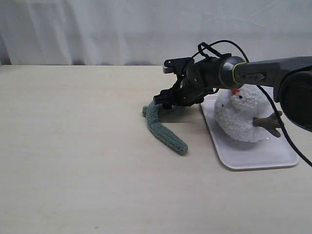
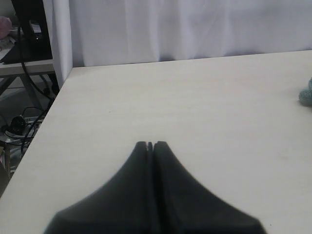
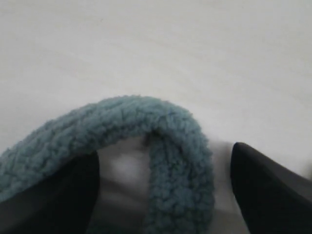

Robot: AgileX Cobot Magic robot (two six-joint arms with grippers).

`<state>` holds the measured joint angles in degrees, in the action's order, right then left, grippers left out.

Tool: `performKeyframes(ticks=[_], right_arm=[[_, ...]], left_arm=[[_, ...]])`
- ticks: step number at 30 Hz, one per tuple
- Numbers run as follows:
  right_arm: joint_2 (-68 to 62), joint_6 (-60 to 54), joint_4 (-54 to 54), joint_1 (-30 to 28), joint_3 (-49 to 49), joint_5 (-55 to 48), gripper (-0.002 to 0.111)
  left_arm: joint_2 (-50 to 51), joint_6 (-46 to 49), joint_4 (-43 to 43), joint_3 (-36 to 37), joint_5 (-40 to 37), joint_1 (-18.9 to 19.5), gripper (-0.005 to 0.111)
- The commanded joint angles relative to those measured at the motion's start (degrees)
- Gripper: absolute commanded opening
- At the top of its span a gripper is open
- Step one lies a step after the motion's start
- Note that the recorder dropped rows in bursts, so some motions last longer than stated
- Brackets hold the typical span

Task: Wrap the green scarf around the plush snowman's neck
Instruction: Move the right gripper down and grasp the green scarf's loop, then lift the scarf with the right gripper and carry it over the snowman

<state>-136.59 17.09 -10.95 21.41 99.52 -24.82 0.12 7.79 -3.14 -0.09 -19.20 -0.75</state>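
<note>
The green scarf [image 1: 165, 130] lies folded on the table, its bend toward the left and one strand running under my right arm. The plush snowman [image 1: 242, 115] sits on a white tray [image 1: 253, 158], orange nose up, a brown twig arm at its right. My right gripper [image 1: 161, 101] reaches across and hovers low over the scarf's bend. In the right wrist view that gripper [image 3: 165, 168] is open, its dark fingers [image 3: 258, 185] either side of the scarf [image 3: 180, 161]. My left gripper [image 2: 150, 145] is shut and empty over bare table, with a scrap of scarf [image 2: 307, 95] at the edge.
A white curtain hangs behind the table. In the left wrist view the table's edge [image 2: 48, 112] drops off to cables and a stand [image 2: 24, 53] beyond it. The tray sits right of the scarf, close to my right arm.
</note>
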Motion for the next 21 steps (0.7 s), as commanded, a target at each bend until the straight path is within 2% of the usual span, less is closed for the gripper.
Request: performKeyframes(ticks=[1,3,5,6,7,8,10,15,21], right_arm=[[-1.1,0.7,-0.2,-0.6,1.8,-1.3,0.070],[-1.5,0.7,-0.2,-0.6,1.9,-1.4,0.067],[-2.0,0.7,-0.2,-0.6,1.9,-1.4,0.055],[-1.9,0.7,0.2,-0.6,1.9,-2.0,0.041],[-1.9,0.7,0.2,-0.6,1.9,-2.4,0.032],[-1.9,0.5,0.2,-0.6,2.1,-4.0,0.016],[-1.5,0.2,0.2,-0.6,2.5,-6.8,0.004],[5.2,-3.9,-1.0,2.6,2.5,-12.2,0.004],[15.8,-3.8,-10.3,9.3,2.5,-20.7,0.004]], left_arm=[[-0.1,-0.1,-0.4,0.1,0.7,-0.2,0.000],[-0.1,-0.1,-0.4,0.1,0.7,-0.2,0.000],[-0.1,-0.1,-0.4,0.1,0.7,-0.2,0.000],[-0.1,-0.1,-0.4,0.1,0.7,-0.2,0.000],[-0.1,-0.1,-0.4,0.1,0.7,-0.2,0.000],[-0.1,-0.1,-0.4,0.1,0.7,-0.2,0.000],[-0.1,-0.1,-0.4,0.1,0.7,-0.2,0.000],[-0.1,-0.1,-0.4,0.1,0.7,-0.2,0.000],[-0.1,-0.1,-0.4,0.1,0.7,-0.2,0.000]])
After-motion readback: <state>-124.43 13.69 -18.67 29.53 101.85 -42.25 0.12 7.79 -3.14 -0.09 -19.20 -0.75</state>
